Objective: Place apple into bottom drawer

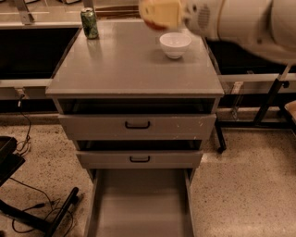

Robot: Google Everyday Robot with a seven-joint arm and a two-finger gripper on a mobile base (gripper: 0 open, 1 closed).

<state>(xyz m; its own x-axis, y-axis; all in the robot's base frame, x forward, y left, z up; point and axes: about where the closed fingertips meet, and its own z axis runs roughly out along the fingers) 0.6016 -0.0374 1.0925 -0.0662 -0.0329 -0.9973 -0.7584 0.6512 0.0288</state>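
Note:
My gripper (158, 14) is at the top of the view, above the back of the cabinet top and just left of the white bowl (175, 44). Its pale fingers are closed around the red-orange apple (156, 25), which shows only as a reddish edge under them. My white arm (240, 21) reaches in from the top right. The bottom drawer (141, 208) is pulled out at the foot of the cabinet, a long grey tray with a bare floor. It lies well below and in front of the gripper.
A green drinks can (89, 23) stands at the back left of the grey cabinet top (129, 65). Two upper drawers (137, 125) with black handles are slightly open. Black stand legs and cables (41, 213) lie on the floor at left; a table leg (266, 104) is at right.

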